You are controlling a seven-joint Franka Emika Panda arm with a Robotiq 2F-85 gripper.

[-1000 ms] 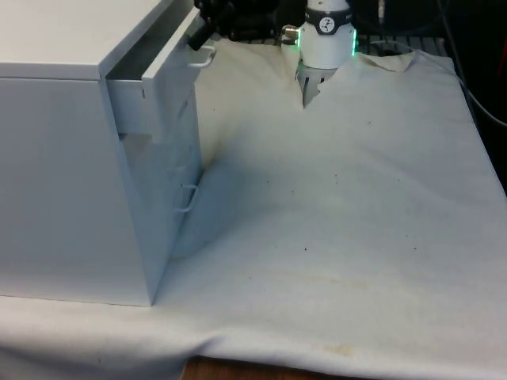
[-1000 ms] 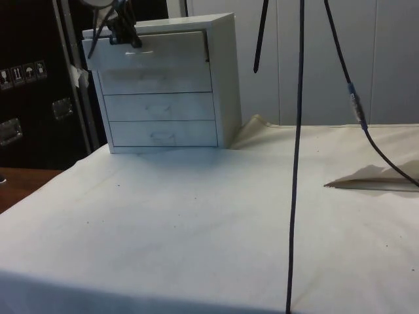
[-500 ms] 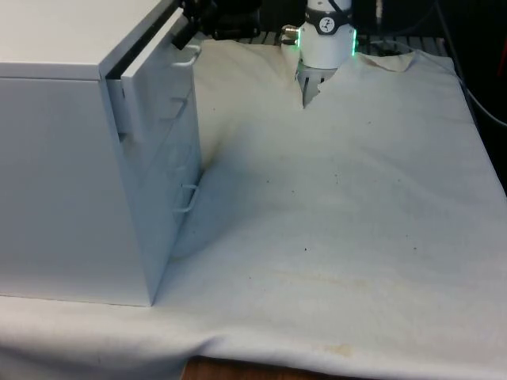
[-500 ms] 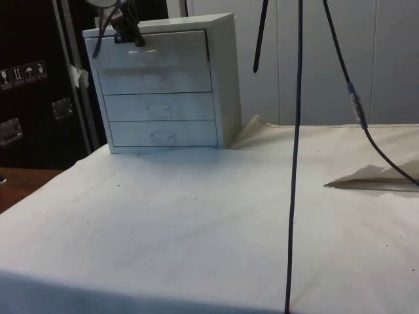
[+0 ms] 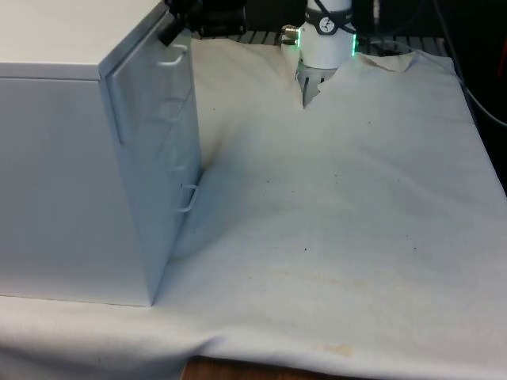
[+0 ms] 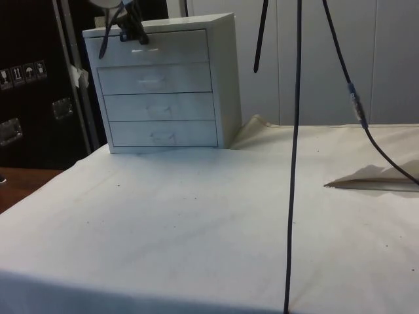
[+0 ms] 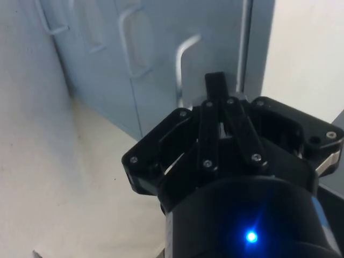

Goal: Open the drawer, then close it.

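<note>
A white chest of drawers (image 5: pixel 63 174) stands at the front view's left. Its top drawer (image 6: pixel 163 47) sits flush with the drawers below it. My black gripper (image 5: pixel 169 33) is against that drawer's front, at its upper edge. In the wrist view the gripper (image 7: pixel 215 81) is shut with nothing between its fingers. Its tip rests on the drawer face just beside the bent metal handle (image 7: pixel 181 56). In the side view the gripper (image 6: pixel 134 36) hangs over the top drawer's handle (image 6: pixel 140 50).
Three lower drawers (image 6: pixel 160 104) are all shut, and their wire handles (image 5: pixel 187 199) stick out slightly. A black cable (image 6: pixel 294 163) hangs across the side view. The white cloth (image 5: pixel 333 198) spreads flat towards the front view's right, with a raised fold (image 6: pixel 370 180).
The top drawer has slid from partly open to fully shut. My gripper went with it towards the chest, pressed on its front.
</note>
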